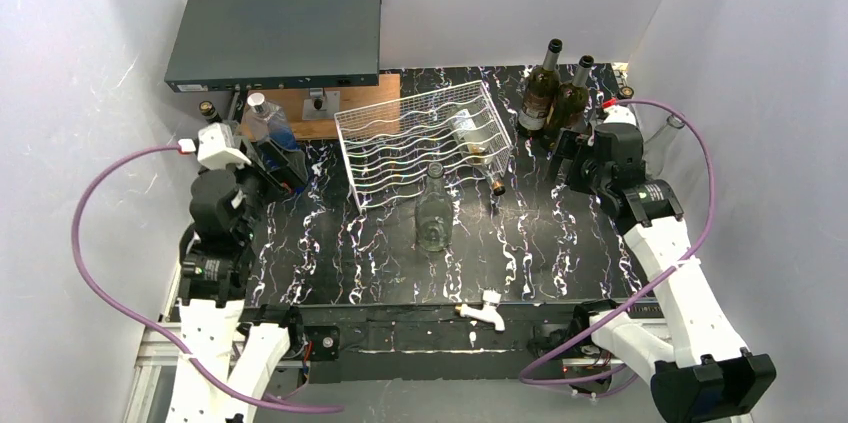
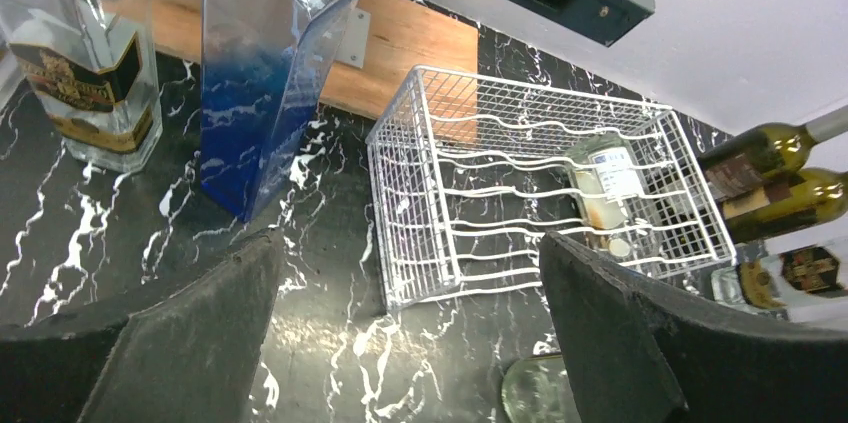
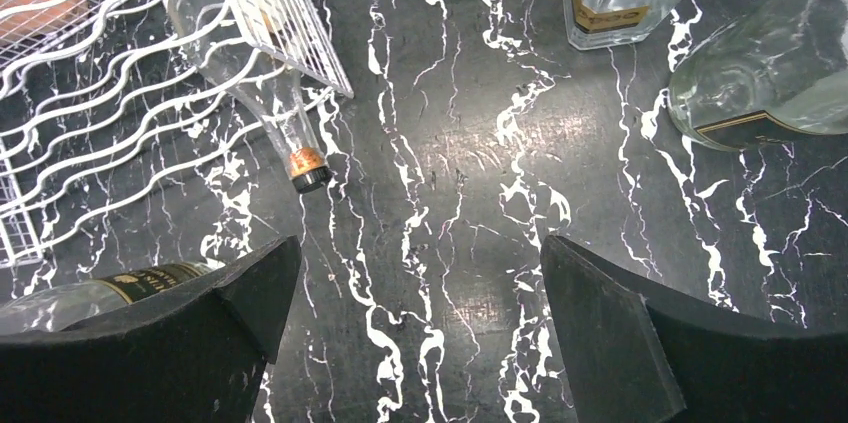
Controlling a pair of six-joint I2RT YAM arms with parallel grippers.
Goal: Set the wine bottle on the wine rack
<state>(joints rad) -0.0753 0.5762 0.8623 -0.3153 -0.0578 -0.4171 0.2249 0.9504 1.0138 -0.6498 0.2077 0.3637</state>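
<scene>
A clear wine bottle (image 1: 434, 213) stands between the left gripper (image 1: 288, 167) and right gripper (image 1: 563, 155), neck up.

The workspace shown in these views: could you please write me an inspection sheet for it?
Surface: black tabletop with white veins.
Job's things: white wire wine rack holds a labelled bottle, neck poking out; clear bottle on the table before the rack, not gripped.
Clutter: dark grey box, wooden board, blue-tinted bottle, two dark bottles, small white part at the near edge.
Grippers: left tool open, empty; right tool open, empty.
Cables: purple cable loops off the left arm, another off the right.
Surroundings: white walls.
</scene>
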